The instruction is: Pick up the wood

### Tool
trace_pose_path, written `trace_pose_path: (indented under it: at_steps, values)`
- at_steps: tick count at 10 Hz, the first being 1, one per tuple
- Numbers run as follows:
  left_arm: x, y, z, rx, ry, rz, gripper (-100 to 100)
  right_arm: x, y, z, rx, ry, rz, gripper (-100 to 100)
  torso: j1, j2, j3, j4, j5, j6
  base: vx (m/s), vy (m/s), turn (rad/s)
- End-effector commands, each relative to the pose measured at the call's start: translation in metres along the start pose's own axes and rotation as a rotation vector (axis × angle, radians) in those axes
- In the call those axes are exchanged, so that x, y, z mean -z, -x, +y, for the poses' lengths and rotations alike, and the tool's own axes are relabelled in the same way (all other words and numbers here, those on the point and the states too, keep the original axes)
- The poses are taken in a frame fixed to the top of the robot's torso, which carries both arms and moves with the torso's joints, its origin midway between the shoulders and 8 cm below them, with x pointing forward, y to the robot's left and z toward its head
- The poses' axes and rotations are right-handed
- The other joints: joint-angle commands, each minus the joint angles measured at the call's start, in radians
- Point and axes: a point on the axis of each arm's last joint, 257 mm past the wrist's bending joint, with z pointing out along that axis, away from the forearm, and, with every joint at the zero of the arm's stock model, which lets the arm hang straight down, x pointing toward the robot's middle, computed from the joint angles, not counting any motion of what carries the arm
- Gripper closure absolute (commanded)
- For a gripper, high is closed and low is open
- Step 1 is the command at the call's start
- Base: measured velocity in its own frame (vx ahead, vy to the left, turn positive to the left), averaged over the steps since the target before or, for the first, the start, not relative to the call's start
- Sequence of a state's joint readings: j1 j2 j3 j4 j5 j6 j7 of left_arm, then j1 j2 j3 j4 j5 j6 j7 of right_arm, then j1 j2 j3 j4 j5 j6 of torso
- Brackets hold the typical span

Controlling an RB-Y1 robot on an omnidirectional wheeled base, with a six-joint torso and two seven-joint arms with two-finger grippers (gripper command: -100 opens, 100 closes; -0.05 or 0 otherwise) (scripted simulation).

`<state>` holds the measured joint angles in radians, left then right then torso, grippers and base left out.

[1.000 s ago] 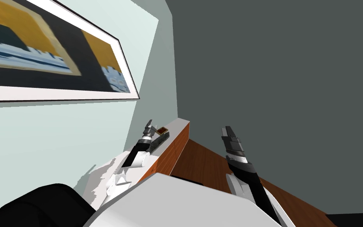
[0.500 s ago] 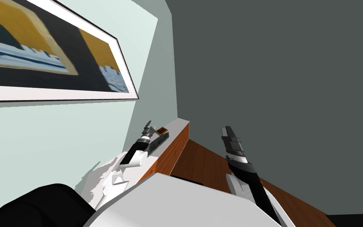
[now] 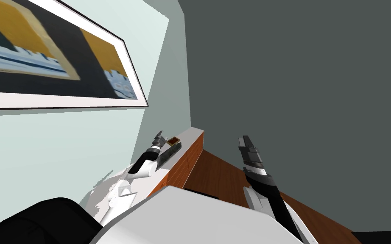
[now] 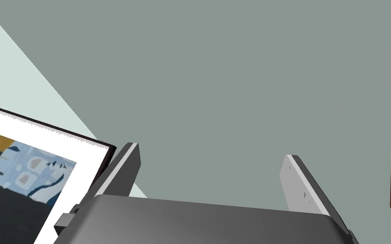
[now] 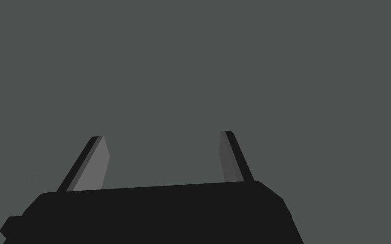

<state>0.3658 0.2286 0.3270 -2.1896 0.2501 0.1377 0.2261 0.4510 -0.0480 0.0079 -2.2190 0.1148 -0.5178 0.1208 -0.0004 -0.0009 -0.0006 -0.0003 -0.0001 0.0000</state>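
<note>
The right gripper [image 3: 244, 142] hangs idle off the counter's side, its fingers apart. On the white-topped counter with a reddish-brown front [image 3: 191, 134], the dark grey, mottled, elongated piece of wood [image 3: 169, 153] lies flat, just beside the left forearm and running roughly along it. The left gripper [image 3: 160, 138] is raised a little past the wood's far end with its fingers spread and nothing between them. In the left wrist view the left gripper [image 4: 209, 171] looks at the pale grey-green wall [image 4: 233, 84] rather than down at the counter. Just beyond the wood sits a small tan-framed block with red number tiles [image 3: 173, 141], close to the fingertips.

As I judge it, the gripper should draw back, tip downward and shift toward the wood. The open fingers should then straddle its narrow width near the middle, well clear of the block, and close only once both blades flank the sides.
</note>
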Motion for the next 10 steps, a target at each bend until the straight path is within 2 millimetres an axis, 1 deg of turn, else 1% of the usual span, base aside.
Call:
trace_pose_path:
  at_steps: [1,3,4,6,7,9,10]
  values:
    - [-0.003,0.017,0.004,0.012,0.036,-0.025,-100,0.000,0.000,0.000,0.000,0.000,0.000,0,0.000,0.000,0.000,0.000,0.000,0.000,0.018,-0.011,-0.016]
    - [-0.002,0.020,0.016,0.012,0.083,-0.036,-100,0.000,0.000,0.000,0.000,0.000,0.000,0,0.000,0.000,0.000,0.000,0.000,0.000,0.016,-0.010,-0.002]
    - [-0.004,0.034,0.016,0.027,0.102,-0.058,-100,0.000,0.000,0.000,0.000,0.000,0.000,0,0.000,0.000,0.000,0.000,0.000,0.000,0.023,-0.017,-0.022]
    - [-0.002,0.037,0.029,0.028,0.154,-0.071,-100,0.000,0.000,0.000,0.000,0.000,0.000,0,-0.001,-0.001,0.000,0.000,0.000,0.000,0.017,-0.013,-0.003]
    - [-0.003,0.052,0.032,0.045,0.182,-0.096,-100,0.000,0.000,0.000,0.000,0.000,0.000,0,0.000,0.000,0.000,0.000,0.000,0.000,0.019,-0.019,-0.025]
    - [0.000,0.055,0.044,0.046,0.226,-0.108,-100,0.000,0.000,0.000,0.000,0.000,0.000,0,-0.001,0.000,0.000,0.000,0.000,0.000,0.017,-0.013,-0.004]
    - [-0.001,0.069,0.045,0.067,0.246,-0.131,-100,0.000,0.000,0.000,0.000,0.000,0.000,0,0.000,0.000,0.000,0.000,0.000,0.000,0.022,-0.019,-0.030]
